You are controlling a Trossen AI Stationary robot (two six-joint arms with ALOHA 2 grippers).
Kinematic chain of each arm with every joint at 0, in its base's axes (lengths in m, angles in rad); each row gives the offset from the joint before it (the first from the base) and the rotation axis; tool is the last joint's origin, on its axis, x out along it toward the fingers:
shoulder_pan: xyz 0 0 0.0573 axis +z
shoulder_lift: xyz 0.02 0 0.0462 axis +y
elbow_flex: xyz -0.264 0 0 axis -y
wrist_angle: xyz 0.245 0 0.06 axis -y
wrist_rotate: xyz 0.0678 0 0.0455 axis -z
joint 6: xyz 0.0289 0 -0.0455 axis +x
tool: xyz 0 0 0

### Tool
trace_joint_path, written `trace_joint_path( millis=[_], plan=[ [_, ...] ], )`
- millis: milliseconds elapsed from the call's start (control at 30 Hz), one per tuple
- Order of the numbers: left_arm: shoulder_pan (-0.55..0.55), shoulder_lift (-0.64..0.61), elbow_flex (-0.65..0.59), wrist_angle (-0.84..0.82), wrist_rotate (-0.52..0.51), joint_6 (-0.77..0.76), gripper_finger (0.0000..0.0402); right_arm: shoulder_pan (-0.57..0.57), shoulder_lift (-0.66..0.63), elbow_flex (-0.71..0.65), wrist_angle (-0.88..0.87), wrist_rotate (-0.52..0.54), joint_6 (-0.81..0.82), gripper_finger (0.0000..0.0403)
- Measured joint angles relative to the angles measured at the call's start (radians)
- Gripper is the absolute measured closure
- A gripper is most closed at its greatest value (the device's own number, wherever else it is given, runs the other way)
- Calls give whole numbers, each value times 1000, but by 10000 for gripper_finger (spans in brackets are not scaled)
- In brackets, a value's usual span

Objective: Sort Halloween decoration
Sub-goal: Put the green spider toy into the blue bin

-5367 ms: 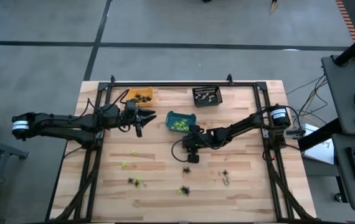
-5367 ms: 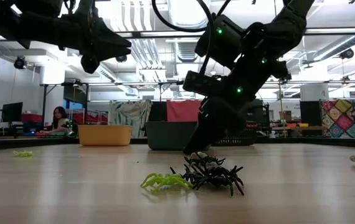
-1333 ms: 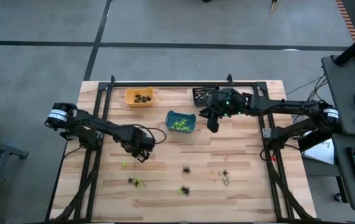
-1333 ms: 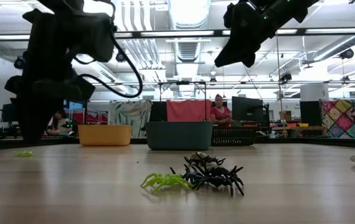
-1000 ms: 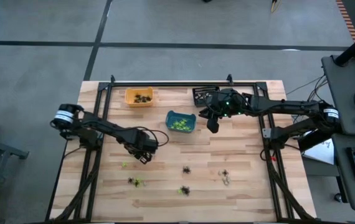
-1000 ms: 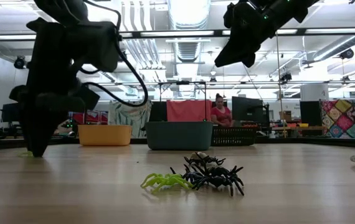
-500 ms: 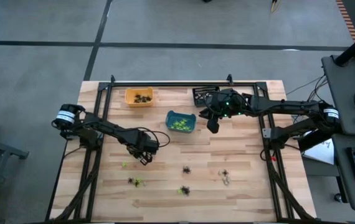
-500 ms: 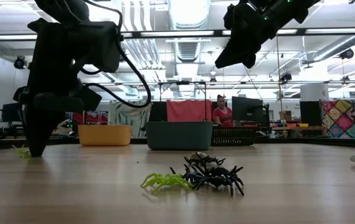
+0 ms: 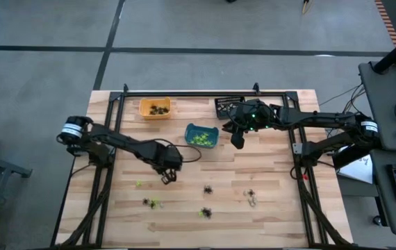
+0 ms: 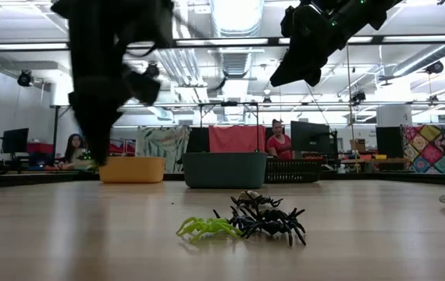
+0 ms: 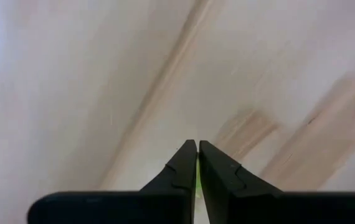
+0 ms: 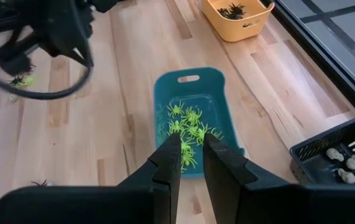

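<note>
Left hand (image 9: 166,178): pinching a lime-green spider (image 11: 198,184) between nearly closed fingers.
Teal bin (image 9: 202,136): lying up-right of it.
Right hand (image 9: 237,141): hovering empty, slightly parted.

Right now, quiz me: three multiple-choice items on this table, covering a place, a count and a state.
1. The lime green plastic spider trinkets already sorted lie in:
A. the orange plastic bin
B. the teal plastic bin
C. the black slotted crate

2. Containers on the wooden table:
A. two
B. three
C. five

3. The left gripper is:
A. wide open
B. inside a bin
C. shut on a lime green sliver

Key:
1 B, green spiders fill the teal plastic bin in the right wrist view.
2 B, orange, teal and black show from above.
3 C, the left wrist view shows green pinched between its fingers.
</note>
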Motion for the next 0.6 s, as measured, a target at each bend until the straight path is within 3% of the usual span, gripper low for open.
trace_joint_path(
  millis=[333,500,600],
  plan=[
    [44,-1,145,193,-131,454,402,21,-7,0,-51,0,5,344],
    [91,-2,152,449,-127,757,402,69,-22,0,-77,-1,19,344],
    [148,-2,130,603,-45,889,401,103,-28,0,-83,-1,42,344]
  ],
)
